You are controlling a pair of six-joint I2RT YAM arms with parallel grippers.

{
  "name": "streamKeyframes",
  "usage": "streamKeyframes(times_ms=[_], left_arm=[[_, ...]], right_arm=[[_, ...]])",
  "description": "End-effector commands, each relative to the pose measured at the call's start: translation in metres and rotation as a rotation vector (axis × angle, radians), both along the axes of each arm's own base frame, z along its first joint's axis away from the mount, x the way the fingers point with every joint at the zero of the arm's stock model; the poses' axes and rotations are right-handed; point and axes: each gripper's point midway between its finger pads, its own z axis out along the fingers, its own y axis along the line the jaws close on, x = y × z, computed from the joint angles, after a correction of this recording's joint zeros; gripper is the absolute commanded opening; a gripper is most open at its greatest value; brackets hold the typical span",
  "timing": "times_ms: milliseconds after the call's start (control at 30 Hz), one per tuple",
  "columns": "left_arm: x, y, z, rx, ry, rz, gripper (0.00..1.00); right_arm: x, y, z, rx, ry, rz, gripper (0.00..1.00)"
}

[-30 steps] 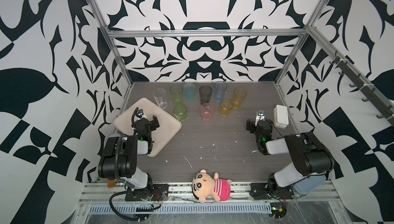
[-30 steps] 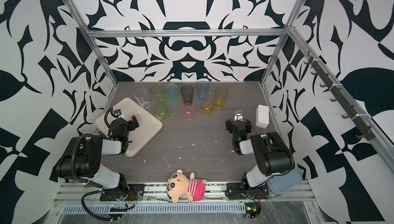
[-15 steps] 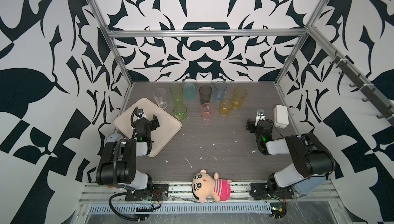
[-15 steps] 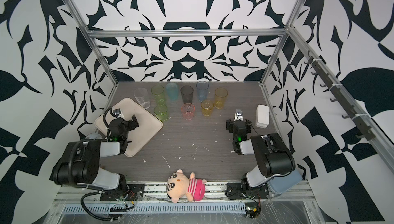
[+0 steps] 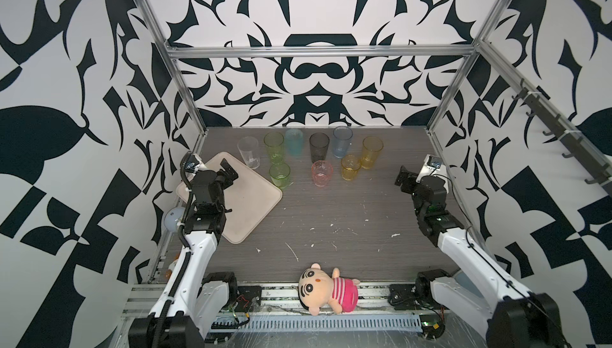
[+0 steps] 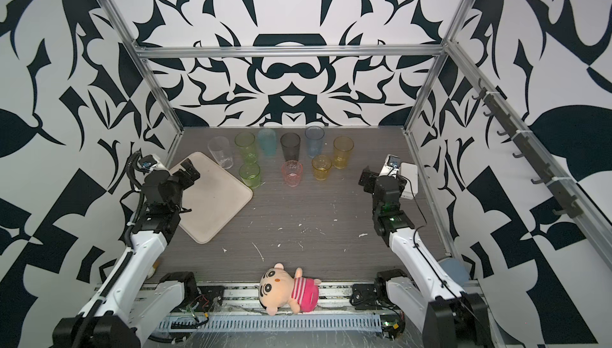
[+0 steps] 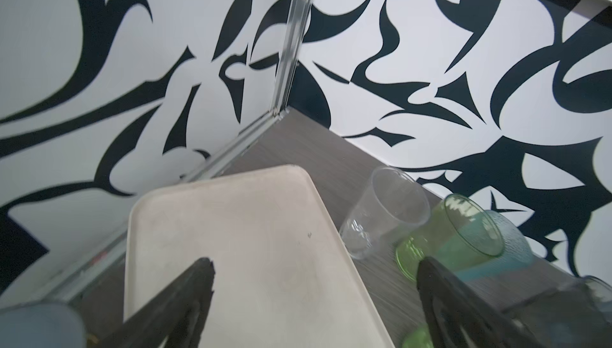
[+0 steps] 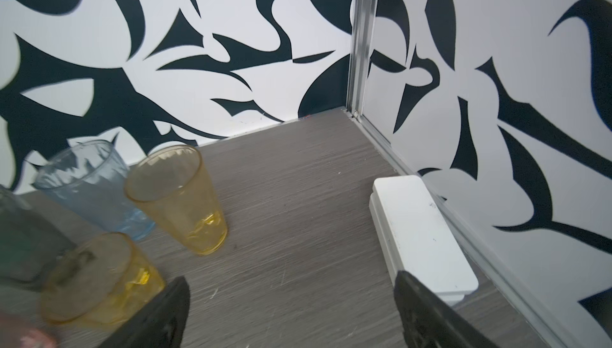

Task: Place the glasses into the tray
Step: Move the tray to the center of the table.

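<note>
Blurry, cropped, seemingly pink glass [image 8: 26,338]

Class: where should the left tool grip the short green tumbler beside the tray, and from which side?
Likely mid-wall on the short green tumbler, approached from the robot's near side: it stands upright, tapered, with the tall green tumbler behind it.

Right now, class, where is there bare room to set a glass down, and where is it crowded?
Free: the beige tray, holding nothing; the grey tabletop between the pink tumbler and plush doll. Crowded: the tumblers clustered at the back.
</note>
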Motion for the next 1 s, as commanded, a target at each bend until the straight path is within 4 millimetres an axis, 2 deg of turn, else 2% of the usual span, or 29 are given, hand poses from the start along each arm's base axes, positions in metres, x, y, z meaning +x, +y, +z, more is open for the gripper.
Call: streamKeyframes(times_ms=[0, 67, 167, 333, 467, 667, 867, 967], left_arm=[[-0.025, -0.01, -0.018, -0.125, 0.167, -0.009, 0.99], [-0.032, -0.022, -0.017, -0.162, 0.215, -0.065, 1.0], [-0.044, -0.041, -0.024, -0.202, 0.288, -0.145, 1.0], [-0.068, -0.063, -0.046, -0.237, 0.429, -0.21, 0.99], [-0.085, -0.087, -0.069, -0.228, 0.536, -0.273, 1.0], [-0.102, -0.113, -0.105, -0.185, 0.697, -0.311, 0.95], [-0.107, -0.136, -0.144, -0.123, 0.853, -0.379, 0.92], [-0.108, -0.136, -0.16, -0.114, 0.889, -0.376, 0.92]], right_arm=[[-0.017, 0.028, 0.017, 0.149, 0.079, 0.14, 0.99], [-0.026, 0.044, 0.029, 0.176, 0.1, 0.235, 0.96], [-0.036, 0.065, 0.036, 0.262, 0.158, 0.332, 0.93], [-0.054, 0.093, 0.033, 0.397, 0.279, 0.458, 0.9], [-0.069, 0.11, 0.02, 0.475, 0.363, 0.5, 0.88], [-0.089, 0.135, -0.005, 0.459, 0.487, 0.534, 0.86], [-0.099, 0.161, -0.026, 0.429, 0.576, 0.584, 0.84], [-0.101, 0.168, -0.031, 0.423, 0.587, 0.602, 0.83]])
